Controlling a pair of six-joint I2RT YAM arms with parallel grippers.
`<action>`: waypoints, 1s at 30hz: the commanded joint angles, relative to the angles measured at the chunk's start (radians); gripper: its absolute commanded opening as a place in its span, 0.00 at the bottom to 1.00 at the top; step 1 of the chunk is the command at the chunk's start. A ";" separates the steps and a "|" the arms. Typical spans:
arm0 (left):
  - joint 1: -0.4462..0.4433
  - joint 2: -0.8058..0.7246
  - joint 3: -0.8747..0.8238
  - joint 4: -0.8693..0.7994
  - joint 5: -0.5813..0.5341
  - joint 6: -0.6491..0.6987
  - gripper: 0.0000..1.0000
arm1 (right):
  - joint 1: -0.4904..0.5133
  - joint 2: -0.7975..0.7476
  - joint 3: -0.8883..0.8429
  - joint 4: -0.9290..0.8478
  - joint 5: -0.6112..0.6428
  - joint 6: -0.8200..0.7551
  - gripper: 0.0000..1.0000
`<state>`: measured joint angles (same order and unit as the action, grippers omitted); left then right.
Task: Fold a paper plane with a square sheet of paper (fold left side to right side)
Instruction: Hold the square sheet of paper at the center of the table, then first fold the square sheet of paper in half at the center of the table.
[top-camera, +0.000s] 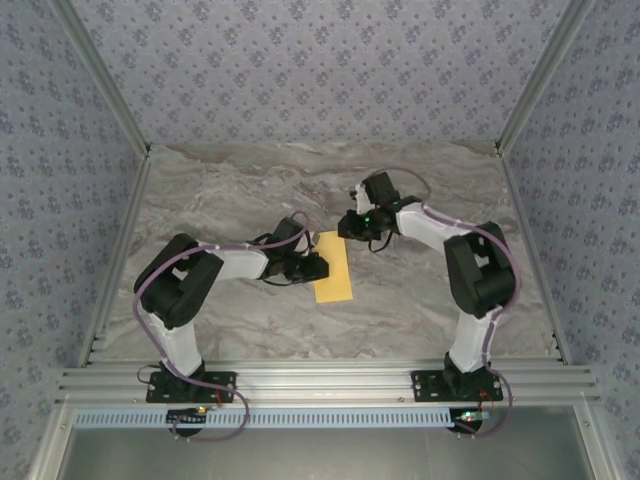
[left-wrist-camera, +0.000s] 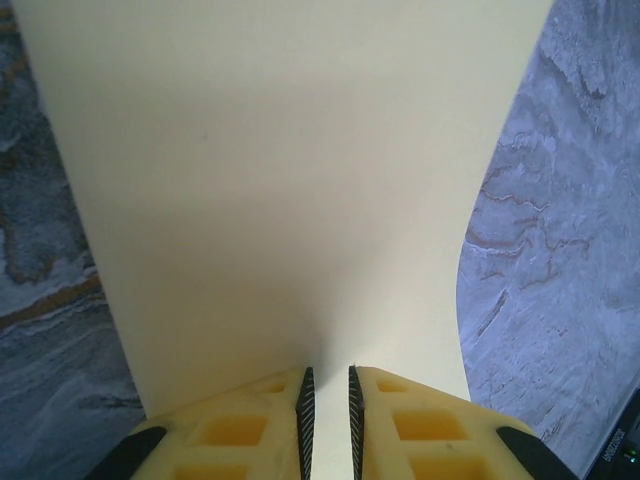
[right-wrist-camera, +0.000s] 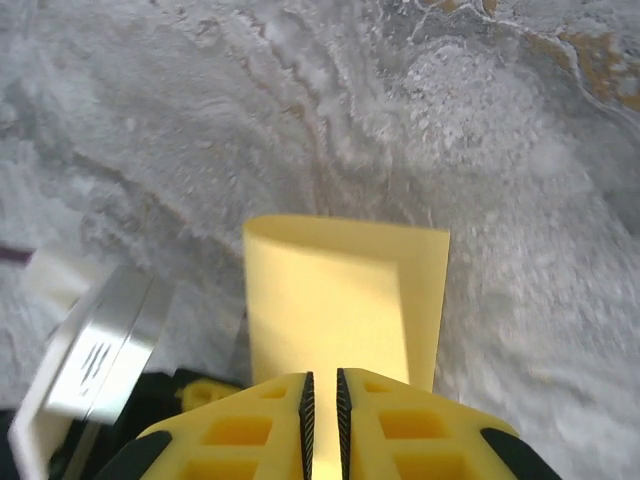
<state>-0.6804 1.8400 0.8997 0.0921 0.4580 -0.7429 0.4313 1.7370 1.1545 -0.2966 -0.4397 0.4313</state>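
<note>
Left hand (top-camera: 316, 267): at the left edge of the square sheet of paper (top-camera: 335, 272). Fingers are drawn to a narrow slit, with nothing pinched between them.

Sheet: mustard-yellow, doubled into a tall strip, one layer bowed upward, on the marbled worktop (top-camera: 230, 190).

Right hand (top-camera: 350, 230): at the sheet's far edge, fingers narrow. They do not grip it.

Patterned walls (top-camera: 300, 70): beyond the sheet.

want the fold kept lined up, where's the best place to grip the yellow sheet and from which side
Probably its long left edge, approached low from the left, as the left gripper is placed. The square sheet of paper lies doubled into a narrow strip, almost flat on the table, so only an edge offers a pinch.
</note>
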 joint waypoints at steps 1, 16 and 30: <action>-0.029 0.041 -0.025 -0.035 -0.037 -0.005 0.19 | 0.040 -0.070 -0.123 -0.050 -0.015 -0.013 0.14; -0.027 0.012 0.025 -0.078 -0.035 0.009 0.19 | 0.145 0.038 -0.270 -0.060 0.009 0.024 0.12; 0.002 0.069 0.124 -0.126 -0.082 0.070 0.20 | 0.144 0.075 -0.263 -0.131 0.108 -0.026 0.12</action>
<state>-0.6865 1.8843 1.0054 -0.0021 0.4042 -0.7059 0.5720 1.7489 0.9112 -0.3370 -0.4480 0.4282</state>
